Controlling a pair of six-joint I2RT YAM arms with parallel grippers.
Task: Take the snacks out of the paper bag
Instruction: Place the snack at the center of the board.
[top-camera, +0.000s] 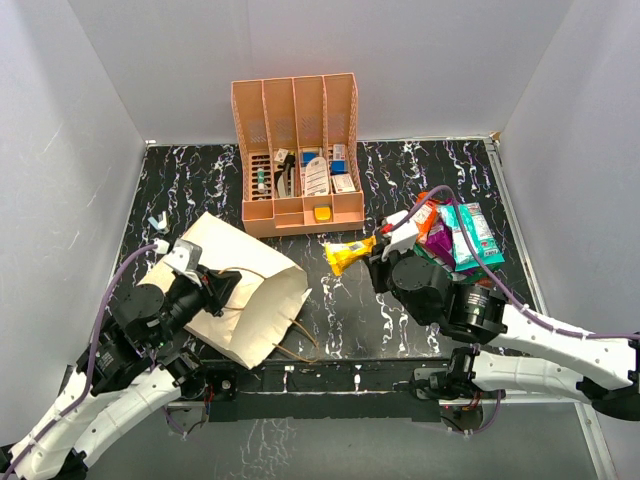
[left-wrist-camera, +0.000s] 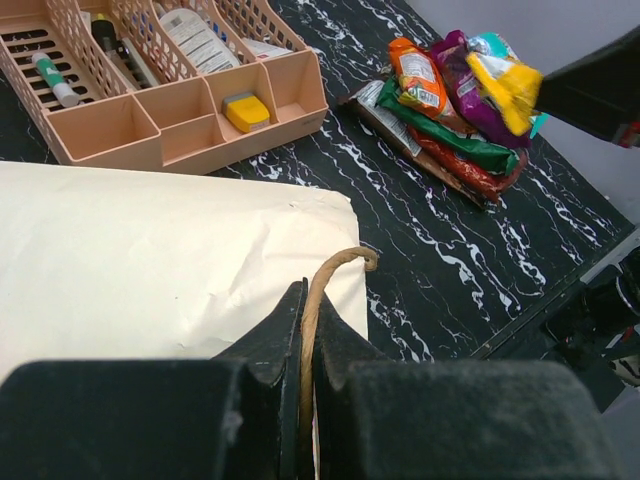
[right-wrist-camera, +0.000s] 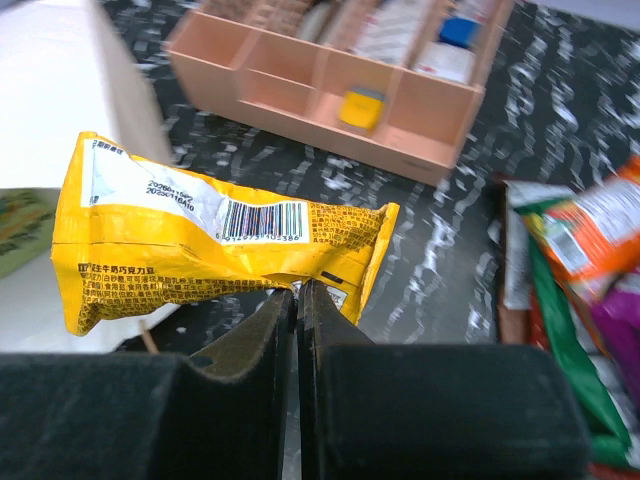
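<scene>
The tan paper bag (top-camera: 245, 295) lies flat at the left, its mouth facing right. My left gripper (top-camera: 222, 285) is shut on one of its brown cord handles (left-wrist-camera: 322, 285), over the bag's edge (left-wrist-camera: 150, 250). My right gripper (top-camera: 377, 262) is shut on the lower edge of a yellow foil packet (top-camera: 349, 255) and holds it above the table between the bag and the pile; the right wrist view shows the packet's barcode side (right-wrist-camera: 200, 240) above the gripper (right-wrist-camera: 299, 291). Several packets, orange, purple, green, red and teal-white, lie piled (top-camera: 460, 235) at the right, also in the left wrist view (left-wrist-camera: 450, 105).
The peach slotted organizer (top-camera: 298, 110) with small boxes and bottles stands at the back centre. The bag's other cord handle (top-camera: 300, 350) loops onto the black marbled table (top-camera: 350, 310) near the front edge. White walls close in three sides.
</scene>
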